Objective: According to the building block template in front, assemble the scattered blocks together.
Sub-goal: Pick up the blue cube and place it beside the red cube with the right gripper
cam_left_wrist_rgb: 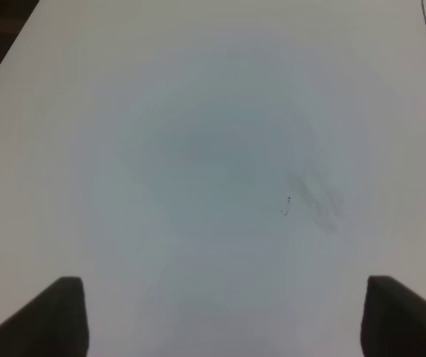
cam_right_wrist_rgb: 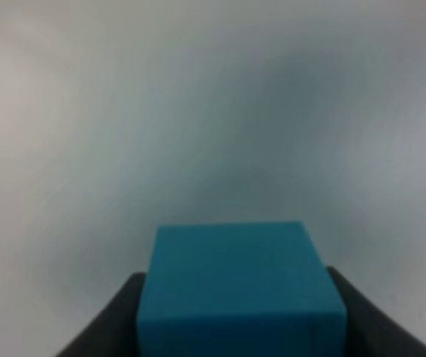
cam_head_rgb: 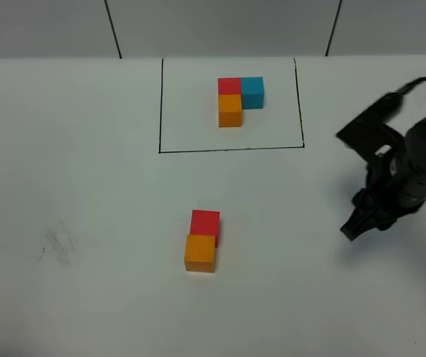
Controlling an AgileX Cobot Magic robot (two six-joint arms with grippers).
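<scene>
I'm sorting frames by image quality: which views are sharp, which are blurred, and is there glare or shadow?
Exterior high: sharp and evenly lit, with faint shadows beside the red block and orange block. Right wrist: soft focus, the cyan-blue block in the right pincer fills the foreground, the table behind is a blur. Left wrist: hazy, with a dim patch mid-table; no strong glare.

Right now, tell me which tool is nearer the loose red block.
Right. The right tool, shut on the cyan block, hangs to the right of the red block. The left tool is outside the high view, over bare table.
</scene>
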